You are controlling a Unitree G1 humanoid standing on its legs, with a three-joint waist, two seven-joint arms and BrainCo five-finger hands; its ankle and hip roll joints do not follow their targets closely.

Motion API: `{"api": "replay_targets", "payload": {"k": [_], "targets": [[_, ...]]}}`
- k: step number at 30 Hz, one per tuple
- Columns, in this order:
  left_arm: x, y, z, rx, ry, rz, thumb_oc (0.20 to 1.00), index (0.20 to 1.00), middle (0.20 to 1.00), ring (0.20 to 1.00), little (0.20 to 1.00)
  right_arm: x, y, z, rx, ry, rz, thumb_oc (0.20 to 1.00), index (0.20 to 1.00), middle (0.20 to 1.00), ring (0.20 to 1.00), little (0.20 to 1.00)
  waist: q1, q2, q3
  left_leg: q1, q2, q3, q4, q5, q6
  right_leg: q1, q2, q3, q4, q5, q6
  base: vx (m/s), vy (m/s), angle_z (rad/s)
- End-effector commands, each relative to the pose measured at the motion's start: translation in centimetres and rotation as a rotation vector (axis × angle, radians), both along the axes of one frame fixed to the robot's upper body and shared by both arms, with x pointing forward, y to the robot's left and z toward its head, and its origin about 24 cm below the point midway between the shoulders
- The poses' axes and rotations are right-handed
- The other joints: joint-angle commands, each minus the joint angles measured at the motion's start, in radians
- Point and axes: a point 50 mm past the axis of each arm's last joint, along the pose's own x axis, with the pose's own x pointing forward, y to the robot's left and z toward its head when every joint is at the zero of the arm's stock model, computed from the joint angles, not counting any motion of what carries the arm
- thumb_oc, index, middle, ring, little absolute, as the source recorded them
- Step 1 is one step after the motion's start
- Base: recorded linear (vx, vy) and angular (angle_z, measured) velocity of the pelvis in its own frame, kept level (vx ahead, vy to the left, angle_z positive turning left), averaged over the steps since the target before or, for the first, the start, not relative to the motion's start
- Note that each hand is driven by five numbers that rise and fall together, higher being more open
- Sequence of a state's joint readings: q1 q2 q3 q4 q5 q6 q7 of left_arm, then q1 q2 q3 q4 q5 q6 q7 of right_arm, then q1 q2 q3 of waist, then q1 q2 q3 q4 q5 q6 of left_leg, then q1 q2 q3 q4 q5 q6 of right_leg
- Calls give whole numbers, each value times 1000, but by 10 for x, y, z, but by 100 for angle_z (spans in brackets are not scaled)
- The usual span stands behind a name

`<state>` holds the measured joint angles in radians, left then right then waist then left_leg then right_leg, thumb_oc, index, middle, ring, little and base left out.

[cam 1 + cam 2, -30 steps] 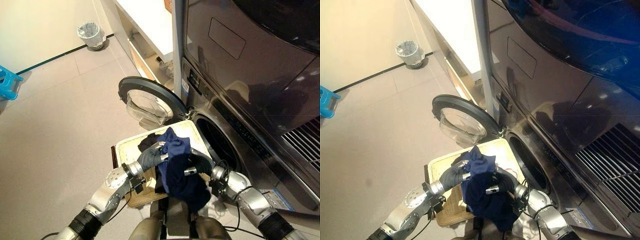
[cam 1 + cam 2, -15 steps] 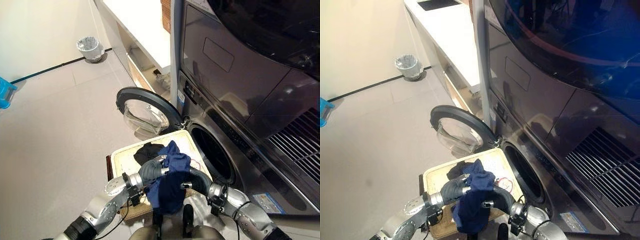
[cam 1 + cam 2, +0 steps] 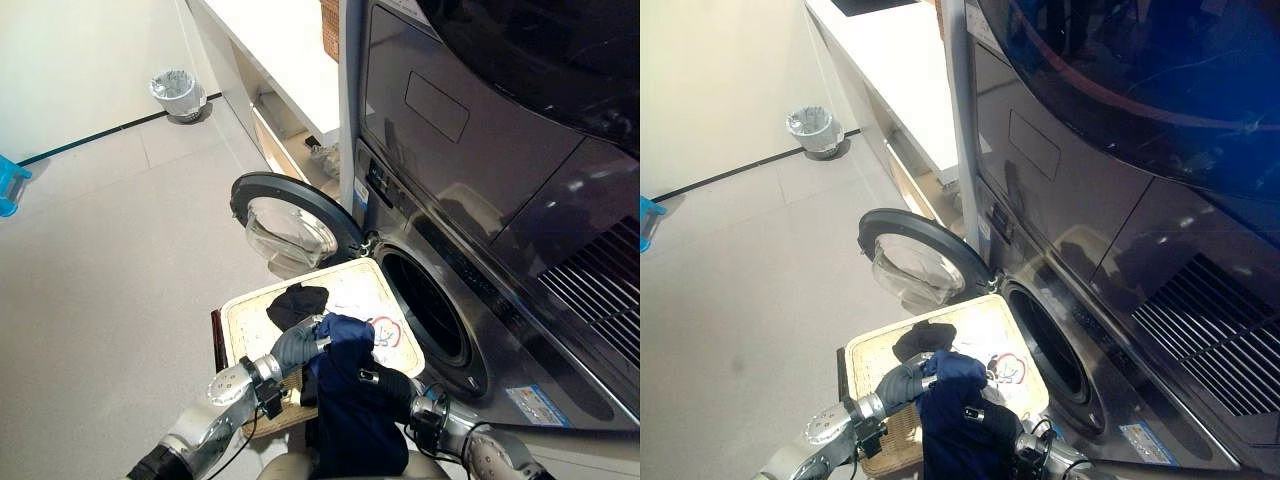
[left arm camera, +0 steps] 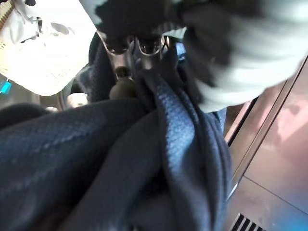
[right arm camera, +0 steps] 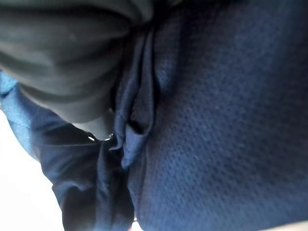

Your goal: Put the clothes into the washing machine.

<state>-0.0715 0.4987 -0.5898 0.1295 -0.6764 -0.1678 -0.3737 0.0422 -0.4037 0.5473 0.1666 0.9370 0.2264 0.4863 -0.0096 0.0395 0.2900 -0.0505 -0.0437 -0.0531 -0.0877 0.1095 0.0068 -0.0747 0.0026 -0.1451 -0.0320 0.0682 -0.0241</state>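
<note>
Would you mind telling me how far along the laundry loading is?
Done: washer door stands open. In hand: both the left hand and right hand grip a navy garment, lifted above the basket. Left: getting it into the drum, then the black garment in the basket.

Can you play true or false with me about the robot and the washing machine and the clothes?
1. The washer door is open. True.
2. Both hands hold the blue garment. True: the left hand and right hand grip it together.
3. The blue garment is already inside the drum. False: it hangs from the hands in front of the machine.
4. The basket is empty. False: a black garment and a white cloth lie in it.
5. A bin stands by the far wall. True.
</note>
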Motion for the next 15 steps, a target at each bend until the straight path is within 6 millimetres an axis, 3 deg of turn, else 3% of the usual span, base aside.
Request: {"api": "replay_targets", "payload": {"k": [1,2,4,5,8,9,15], "targets": [[12,-12,21,-19,-162,29,200,200,200,200,200,-12,37,18,169,-17,127,200,200,200,200,200,13,-43,9,-45,-45,50,36,1,45,-22,-60,73,1,75,111,0,0,0],[13,-11,20,-4,-172,48,200,200,200,200,200,-13,39,17,179,0,130,200,200,200,200,200,13,-43,10,-47,-46,49,37,2,46,-24,-60,74,2,75,111,0,0,0],[16,-10,19,67,-216,114,385,385,385,385,385,-17,42,14,201,46,140,200,200,200,200,200,15,-44,13,-51,-46,50,43,2,47,-24,-62,74,3,74,110,0,0,0],[17,-10,20,84,-230,128,376,376,376,376,376,-18,42,13,205,54,149,200,200,200,200,200,16,-45,14,-53,-45,50,46,2,46,-24,-62,74,5,73,110,0,0,0],[19,-9,19,134,-254,161,548,548,548,548,548,-24,44,10,225,81,194,200,200,200,200,200,18,-48,21,-58,-44,52,53,0,46,-25,-63,73,9,70,108,0,0,0],[20,-8,18,161,-254,175,1000,1000,1000,1000,1000,-26,44,9,236,100,217,200,200,200,200,200,19,-49,24,-60,-44,52,56,0,46,-26,-62,73,12,68,108,0,0,0],[26,0,4,284,-201,323,1000,1000,1000,1000,1000,-31,52,13,354,193,259,200,200,200,200,200,19,-53,39,-68,-45,48,65,3,46,-31,-59,75,26,63,105,0,0,0]]}}
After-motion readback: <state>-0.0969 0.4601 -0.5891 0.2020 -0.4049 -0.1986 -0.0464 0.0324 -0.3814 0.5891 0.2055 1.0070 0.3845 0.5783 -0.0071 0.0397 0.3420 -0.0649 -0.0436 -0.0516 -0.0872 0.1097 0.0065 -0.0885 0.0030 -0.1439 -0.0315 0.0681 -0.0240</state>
